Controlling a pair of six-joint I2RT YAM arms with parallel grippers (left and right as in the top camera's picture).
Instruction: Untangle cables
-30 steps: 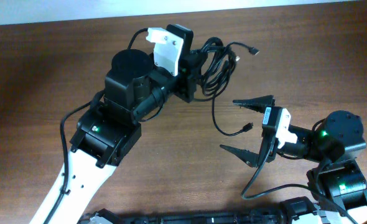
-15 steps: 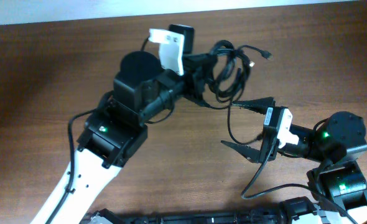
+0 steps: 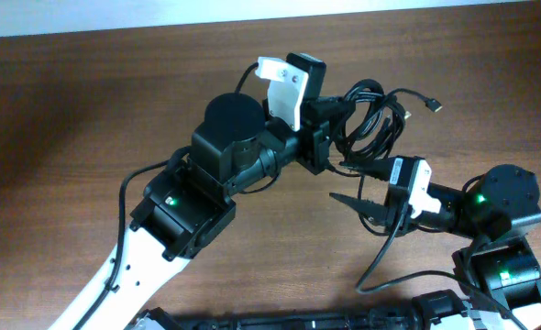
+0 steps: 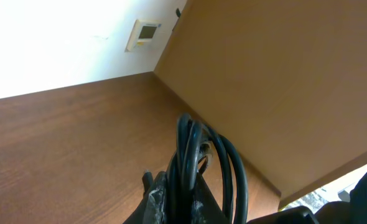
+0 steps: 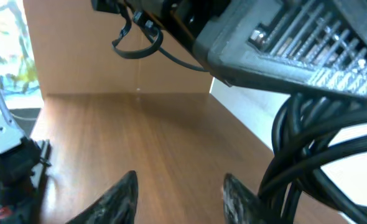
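Right gripper with two dark fingers standing apart low in frame, nothing between them, looped black cables just beside one finger, other arm's grey ribbed housing above, brown tabletop beyond

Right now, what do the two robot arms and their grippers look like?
The left arm has a white lower link, black boxy and cylindrical joint housings with a green light, a white wrist bracket and the black left gripper. The right arm is black with round housings, green lights, a white wrist block and the right gripper with black tapered fingers. Black wires run along both.
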